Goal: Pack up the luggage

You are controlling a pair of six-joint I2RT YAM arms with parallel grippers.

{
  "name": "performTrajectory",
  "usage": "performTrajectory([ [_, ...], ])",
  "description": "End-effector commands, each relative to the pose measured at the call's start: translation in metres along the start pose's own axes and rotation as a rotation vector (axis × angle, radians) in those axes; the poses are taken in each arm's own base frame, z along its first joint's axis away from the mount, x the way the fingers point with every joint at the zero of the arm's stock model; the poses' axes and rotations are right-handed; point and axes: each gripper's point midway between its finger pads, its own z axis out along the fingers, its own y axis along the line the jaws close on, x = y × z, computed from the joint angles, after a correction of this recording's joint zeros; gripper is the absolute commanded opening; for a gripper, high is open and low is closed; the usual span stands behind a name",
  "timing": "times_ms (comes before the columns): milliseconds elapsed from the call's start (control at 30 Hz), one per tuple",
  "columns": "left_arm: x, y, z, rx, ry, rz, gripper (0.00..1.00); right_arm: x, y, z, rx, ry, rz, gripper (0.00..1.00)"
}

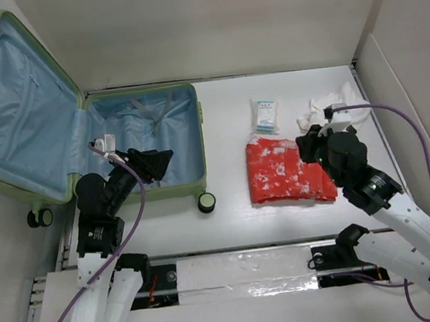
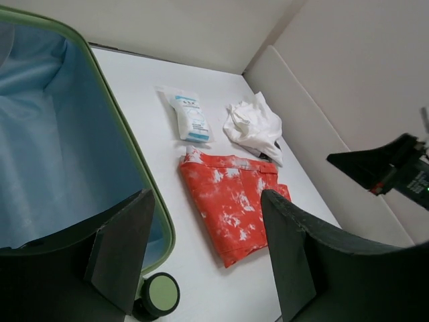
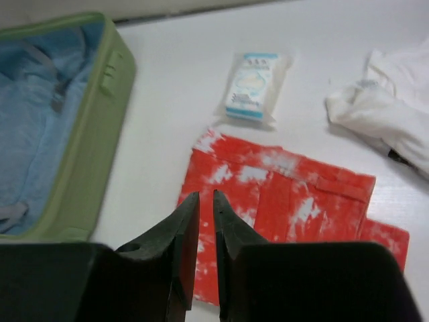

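- Hovering over the near right corner of the luggage (image 1: 173, 189), the left gripper (image 1: 157, 161) has its fingers (image 2: 124, 251) spread wide; nothing sits between them and they touch nothing.
- In the left wrist view the green rim runs under the left finger, and a black wheel (image 2: 159, 295) with a green hub shows just below it.
- The right gripper (image 3: 206, 198) has its fingers drawn almost together, leaving only a narrow slit with nothing in it.
- Its tips sit over a folded red cloth (image 3: 288, 194) with white blotches; whether they touch the fabric cannot be told.
- The luggage lies open at 9 o'clock on the white table (image 1: 226, 121), its base flat and its lid (image 1: 6, 99) swung out toward 10 o'clock, against the wall.
- Both halves show light blue lining; in the base, grey straps (image 1: 151, 110) lie loose on the lining near its far end.
- The red cloth lies flat on the table at 3 o'clock from the luggage, apart from it.
- A small white-and-blue packet (image 1: 266, 114) lies at 12 o'clock from the red cloth, just beside its far edge.
- A crumpled white cloth (image 1: 333, 107) lies at 1 o'clock from the red cloth, near the table's right edge.
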Motion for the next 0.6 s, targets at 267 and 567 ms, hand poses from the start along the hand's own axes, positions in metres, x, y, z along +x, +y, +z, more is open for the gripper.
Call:
performTrajectory([
  [267, -0.016, -0.026, -0.001, 0.082, -0.022, 0.087, 0.36, 0.024, -0.043, 0.074, 0.075, 0.118, 0.057, 0.06],
  [567, -0.015, -0.031, -0.009, 0.083, -0.035, 0.124, 0.18, 0.034, -0.051, 0.207, 0.076, 0.247, 0.058, 0.72],
])
